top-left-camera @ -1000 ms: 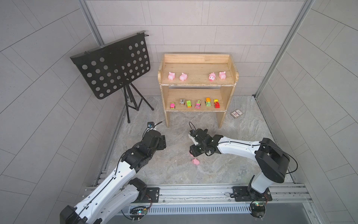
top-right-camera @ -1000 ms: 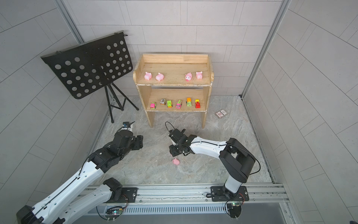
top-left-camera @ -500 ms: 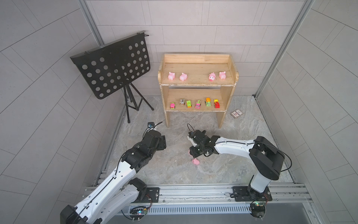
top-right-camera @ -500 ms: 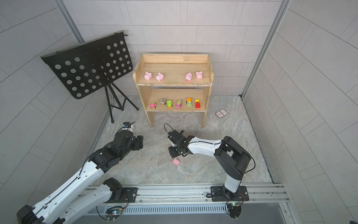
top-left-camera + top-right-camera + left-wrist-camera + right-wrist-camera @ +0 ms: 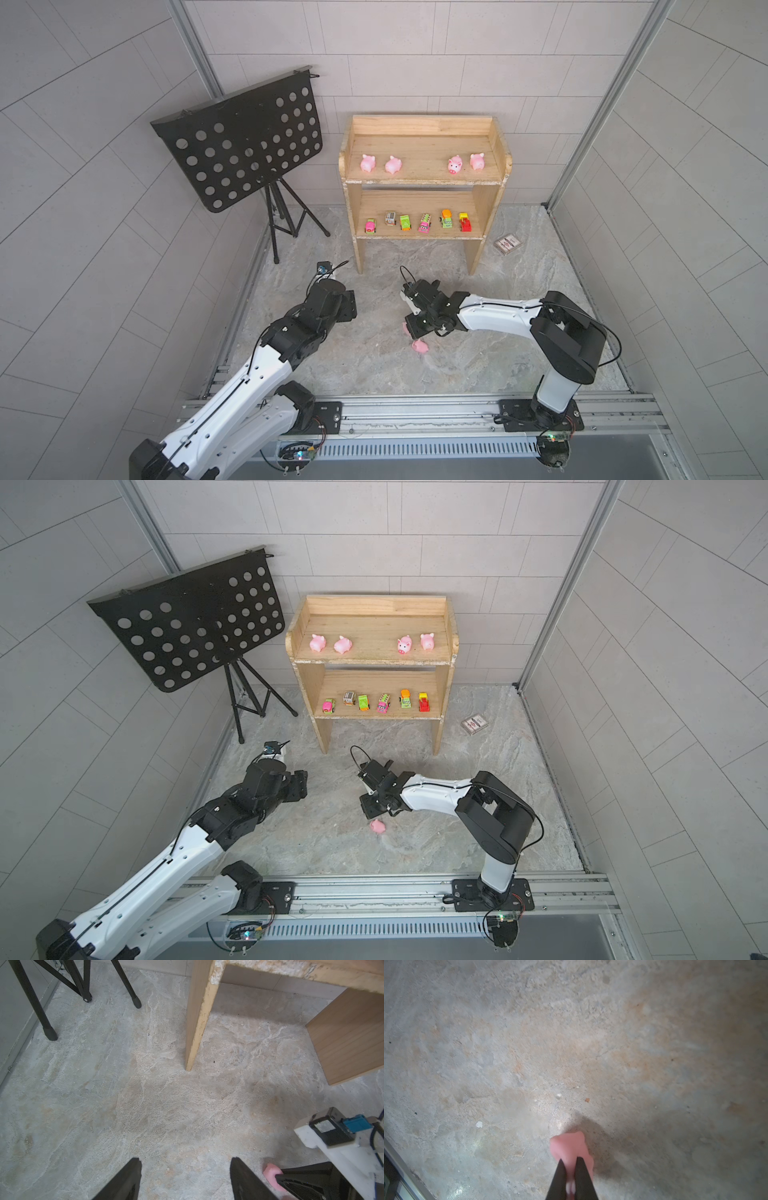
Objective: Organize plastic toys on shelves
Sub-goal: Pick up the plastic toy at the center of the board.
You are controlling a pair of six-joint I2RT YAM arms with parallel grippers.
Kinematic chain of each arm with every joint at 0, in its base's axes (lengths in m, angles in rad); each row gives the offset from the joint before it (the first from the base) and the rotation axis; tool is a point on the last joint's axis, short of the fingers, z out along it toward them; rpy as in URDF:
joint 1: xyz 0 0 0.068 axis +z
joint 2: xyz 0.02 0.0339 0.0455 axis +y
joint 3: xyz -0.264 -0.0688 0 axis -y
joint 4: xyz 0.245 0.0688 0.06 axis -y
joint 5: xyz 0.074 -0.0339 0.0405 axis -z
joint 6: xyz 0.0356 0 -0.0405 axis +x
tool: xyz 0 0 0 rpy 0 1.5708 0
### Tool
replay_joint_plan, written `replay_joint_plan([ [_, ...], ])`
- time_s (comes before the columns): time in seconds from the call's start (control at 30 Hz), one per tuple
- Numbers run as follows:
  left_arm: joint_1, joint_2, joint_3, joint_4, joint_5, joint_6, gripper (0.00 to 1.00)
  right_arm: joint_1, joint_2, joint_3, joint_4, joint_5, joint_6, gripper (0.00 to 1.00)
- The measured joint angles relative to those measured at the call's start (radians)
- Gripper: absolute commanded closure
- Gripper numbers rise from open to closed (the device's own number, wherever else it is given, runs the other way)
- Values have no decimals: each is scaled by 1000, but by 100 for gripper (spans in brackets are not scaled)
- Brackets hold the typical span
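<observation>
Our right end effector (image 5: 570, 1160) is pinched almost closed on a small shiny pink plastic pig (image 5: 568, 1145). Its two black fingers (image 5: 558, 1184) squeeze the pig from both sides, and part of the pig sticks out past the tips. We cannot tell if the pig touches the grey stone-look worktop (image 5: 571, 1043) or hangs just over it.

Our left end effector (image 5: 185, 1159) is wide open and holds nothing. Only bare worktop shows between its fingers.

A second pink pig (image 5: 420, 346) lies on the worktop just beside the right end effector, on the side nearer the robot's base.

Farther back, the small pale wooden two-board shelf unit (image 5: 424, 124) stands against the tiled wall. Four more pink pigs (image 5: 392, 164) stand on its top board, two near each end, with a gap in the middle. Six tiny bright toy cars (image 5: 423, 223) sit in a row on the lower board.

A black metal music stand with round holes (image 5: 245, 141) stands to the left of the shelf unit. A flat grey and red card packet (image 5: 508, 243) lies on the worktop near the shelf unit's right leg.
</observation>
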Motion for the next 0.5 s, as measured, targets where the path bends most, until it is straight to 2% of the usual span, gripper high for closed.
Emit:
replay_joint_plan([
  [0.17,0,0,0,0,0,0,27,-27,-72,-14,-12,-14,-1,100],
  [0.3,0,1,0,0,2,0,27,-62,-185,-9,-39,-41,-10,100],
  [0.5,0,12,0,2,6,0,27,-113,-313,80,-113,-68,-48,100],
])
